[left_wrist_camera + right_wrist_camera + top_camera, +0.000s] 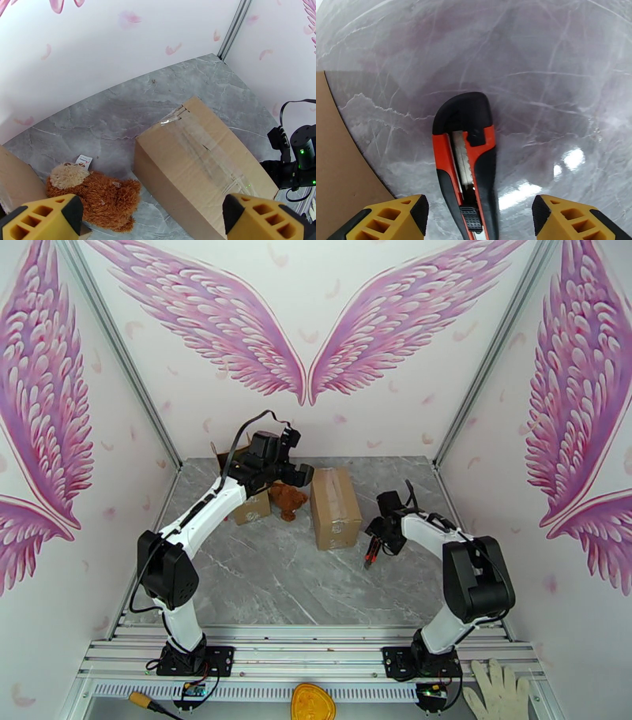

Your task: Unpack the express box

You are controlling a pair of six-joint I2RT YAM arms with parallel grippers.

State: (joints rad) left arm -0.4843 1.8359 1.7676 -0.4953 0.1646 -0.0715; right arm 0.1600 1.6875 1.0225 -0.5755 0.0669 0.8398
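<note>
Above grey marble table [276, 587] between pink-winged walls [237, 327], left gripper [152, 219] and right gripper [478, 217] both gape.

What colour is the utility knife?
The utility knife is orange-red and black, best seen in the right wrist view.

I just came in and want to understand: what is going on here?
The left gripper hangs open above a plush bear and a box. The right gripper is open around a knife; its fingers stand clear of it on both sides, so nothing is held. The box is taped shut.
</note>
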